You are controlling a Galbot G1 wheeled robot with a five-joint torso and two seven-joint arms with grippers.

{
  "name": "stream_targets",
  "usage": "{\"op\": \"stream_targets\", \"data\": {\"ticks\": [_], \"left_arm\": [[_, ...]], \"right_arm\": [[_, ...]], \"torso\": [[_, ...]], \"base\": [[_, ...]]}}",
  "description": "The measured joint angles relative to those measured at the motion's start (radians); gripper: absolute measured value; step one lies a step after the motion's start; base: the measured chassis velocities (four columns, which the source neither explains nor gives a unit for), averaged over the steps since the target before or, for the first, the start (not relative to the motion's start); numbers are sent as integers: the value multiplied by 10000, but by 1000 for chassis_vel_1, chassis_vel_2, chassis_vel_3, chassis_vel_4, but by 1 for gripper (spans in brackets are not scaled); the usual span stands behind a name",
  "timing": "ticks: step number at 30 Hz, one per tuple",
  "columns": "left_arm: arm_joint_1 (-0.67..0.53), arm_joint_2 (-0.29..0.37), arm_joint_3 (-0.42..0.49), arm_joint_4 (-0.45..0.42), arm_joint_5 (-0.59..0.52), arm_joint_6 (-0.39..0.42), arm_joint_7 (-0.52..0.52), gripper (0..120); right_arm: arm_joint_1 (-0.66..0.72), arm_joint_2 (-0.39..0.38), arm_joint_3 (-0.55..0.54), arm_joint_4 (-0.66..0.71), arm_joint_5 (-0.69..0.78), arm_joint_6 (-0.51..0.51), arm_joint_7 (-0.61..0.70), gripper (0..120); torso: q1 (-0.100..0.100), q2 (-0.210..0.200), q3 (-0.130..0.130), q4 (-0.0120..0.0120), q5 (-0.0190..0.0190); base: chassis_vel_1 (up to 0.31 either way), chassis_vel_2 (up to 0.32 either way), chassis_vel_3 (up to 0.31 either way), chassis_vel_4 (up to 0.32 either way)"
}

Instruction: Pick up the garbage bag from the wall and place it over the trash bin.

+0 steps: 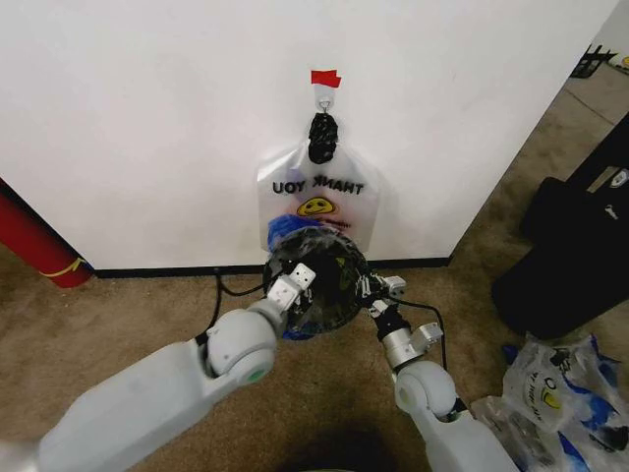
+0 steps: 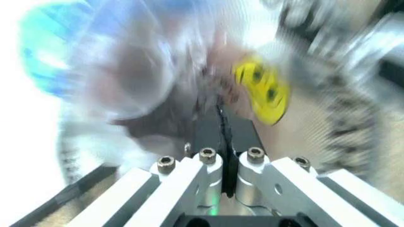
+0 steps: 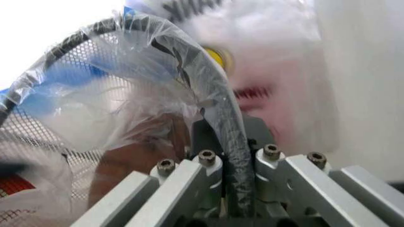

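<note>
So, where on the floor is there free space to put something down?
Bare carpet lies between the red post and the left arm. Crowded: around the trash bin under the hanging bag, and right, by the black case and bag bundle.

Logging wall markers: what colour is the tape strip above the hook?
Red; the tape strip shows best in the head view.

Hanging bag (image 1: 316,197): "THANK", mirrored "UOY".

One bin (image 1: 319,285), two grippers (image 1: 295,285)
</note>
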Motion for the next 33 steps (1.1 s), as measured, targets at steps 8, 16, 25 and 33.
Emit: {"op": "stream_targets", "data": {"ticks": [8, 16, 25, 33], "left_arm": [[1109, 1143, -2083, -1463, -879, -587, 793, 20], [320, 1414, -3063, -684, -1279, -807, 2094, 50], [152, 1522, -2943, 358, -1277, -606, 3300, 83], [8, 1506, -2873, 715, -1476, -413, 3309, 100]], "right_arm": [[41, -125, 394, -486, 566, -7, -820, 0], [24, -235, 947, -1040, 970, 427, -2518, 0], [-201, -424, 1299, -994, 891, 717, -3526, 0], [-299, -508, 1288, -902, 694, 871, -3938, 0]], "torso": [[-1, 1, 0, 3, 2], [0, 1, 0, -3, 3], [0, 1, 0, -3, 1], [0, 0, 0, 1, 1]], "base": [[0, 0, 0, 0], [0, 0, 0, 0], [0, 0, 0, 0], [0, 0, 0, 0]]}}
